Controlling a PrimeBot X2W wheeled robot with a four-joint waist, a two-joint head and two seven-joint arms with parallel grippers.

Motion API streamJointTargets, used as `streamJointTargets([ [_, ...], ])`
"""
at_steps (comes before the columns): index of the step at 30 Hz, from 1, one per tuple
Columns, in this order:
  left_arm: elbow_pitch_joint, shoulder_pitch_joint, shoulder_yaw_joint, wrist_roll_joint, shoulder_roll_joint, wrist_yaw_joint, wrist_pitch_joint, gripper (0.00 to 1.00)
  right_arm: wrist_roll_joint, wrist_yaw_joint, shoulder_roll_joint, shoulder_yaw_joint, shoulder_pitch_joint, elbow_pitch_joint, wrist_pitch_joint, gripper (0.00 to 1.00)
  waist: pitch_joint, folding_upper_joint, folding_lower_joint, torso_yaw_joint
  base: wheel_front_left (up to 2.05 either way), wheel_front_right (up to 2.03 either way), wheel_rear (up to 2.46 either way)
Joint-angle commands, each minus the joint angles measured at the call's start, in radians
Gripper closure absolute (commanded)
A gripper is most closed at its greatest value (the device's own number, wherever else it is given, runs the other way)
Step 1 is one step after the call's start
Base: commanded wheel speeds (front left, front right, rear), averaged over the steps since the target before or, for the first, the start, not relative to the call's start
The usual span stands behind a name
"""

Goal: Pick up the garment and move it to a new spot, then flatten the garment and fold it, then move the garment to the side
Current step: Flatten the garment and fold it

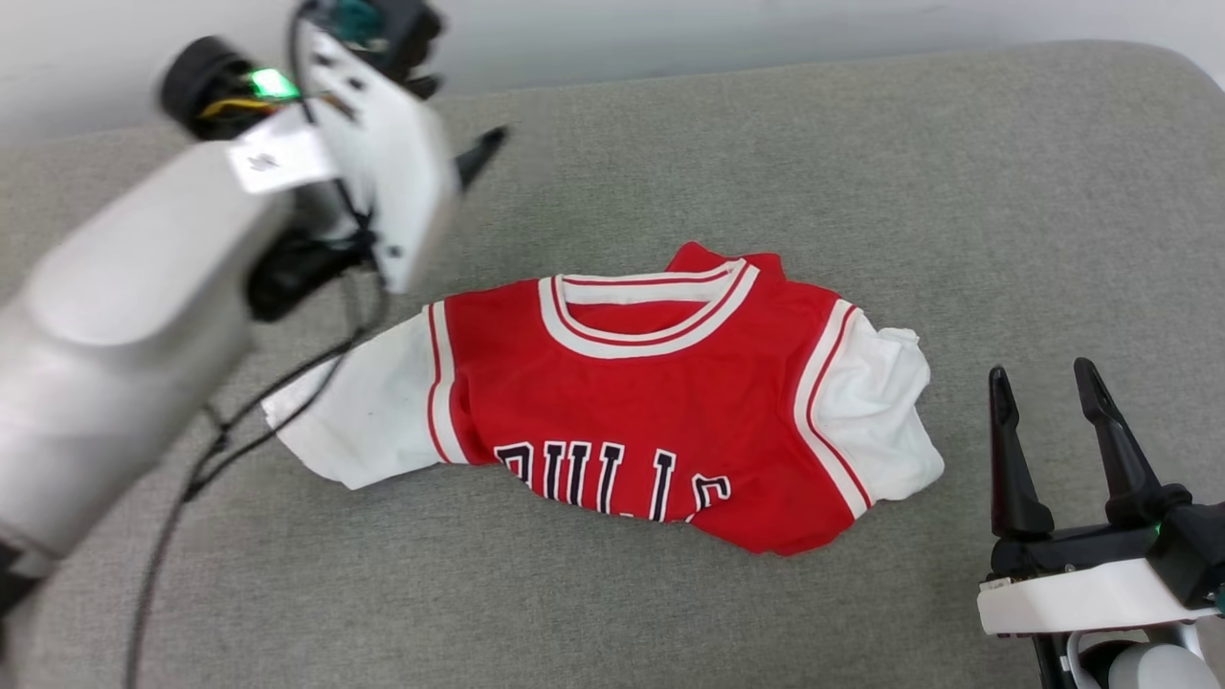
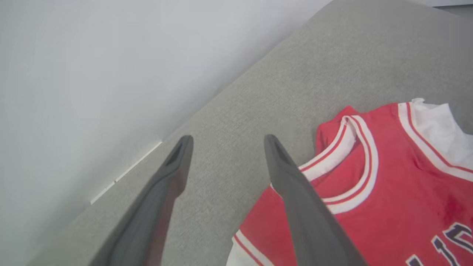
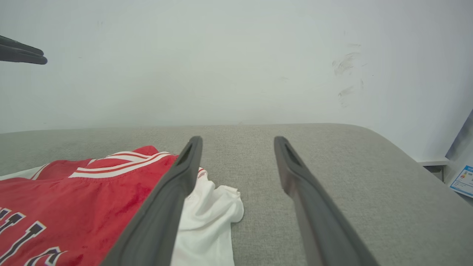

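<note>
One red shirt [image 1: 651,402] lies front-up near the middle of a grey cushion [image 1: 861,144], collar toward 12 o'clock and chest lettering toward 6 o'clock. The left pincer [image 2: 225,142] hangs released above the cushion at about 10 o'clock from the shirt. Its two dark fingers are spread with nothing between them. In the left wrist view the collar sits at 4 o'clock of those fingers. The right pincer [image 1: 1040,378] stands at 4 o'clock from the shirt, apart from it. It is also released, its two long fingers parted over bare cushion. In the right wrist view the right sleeve [image 3: 210,207] lies just under and beside that pincer's left finger [image 3: 166,207].

The shirt is soft knit, bright red, with two white sleeves. The left sleeve [image 1: 368,411] is spread fairly flat, and the right one is bunched and wrinkled. White bands with thin red stripes ring the round collar and both armholes. The letters are dark with white outlines. Their lower part disappears at the shirt's rumpled lower edge. The cushion is a coarse woven fabric with rounded corners, set against a plain pale wall [image 3: 236,55]. One thin black cable [image 1: 239,421] dangles from the left arm across the left sleeve.
</note>
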Motion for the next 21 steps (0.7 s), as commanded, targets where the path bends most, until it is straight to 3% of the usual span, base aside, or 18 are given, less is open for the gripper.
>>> streamJointTargets([
  [1, -0.003, 0.011, 0.001, -0.018, 0.022, 0.006, 0.028, 0.0, -0.003, 0.0, 0.002, 0.001, 0.008, -0.003, -0.002, 0.0, 0.0, 0.0, 0.0, 0.004, 0.0, 0.0, 0.0],
  [6, -0.023, 0.042, -0.008, -0.095, 0.135, 0.013, 0.206, 0.0, -0.005, 0.0, 0.002, 0.003, -0.001, -0.008, -0.002, 0.0, 0.013, 0.0, 0.0, 0.005, 0.0, 0.0, 0.0],
  [11, -0.049, 0.099, -0.033, -0.157, 0.206, 0.036, 0.343, 0.0, -0.009, 0.0, 0.002, 0.007, -0.008, -0.012, -0.002, 0.0, 0.033, 0.0, 0.0, -0.002, 0.0, 0.0, 0.0],
  [21, -0.018, 0.219, -0.075, -0.213, 0.277, 0.086, 0.435, 0.0, -0.016, 0.0, 0.002, 0.004, -0.027, -0.021, -0.002, 0.0, 0.09, 0.0, 0.0, -0.03, 0.0, 0.0, 0.0],
])
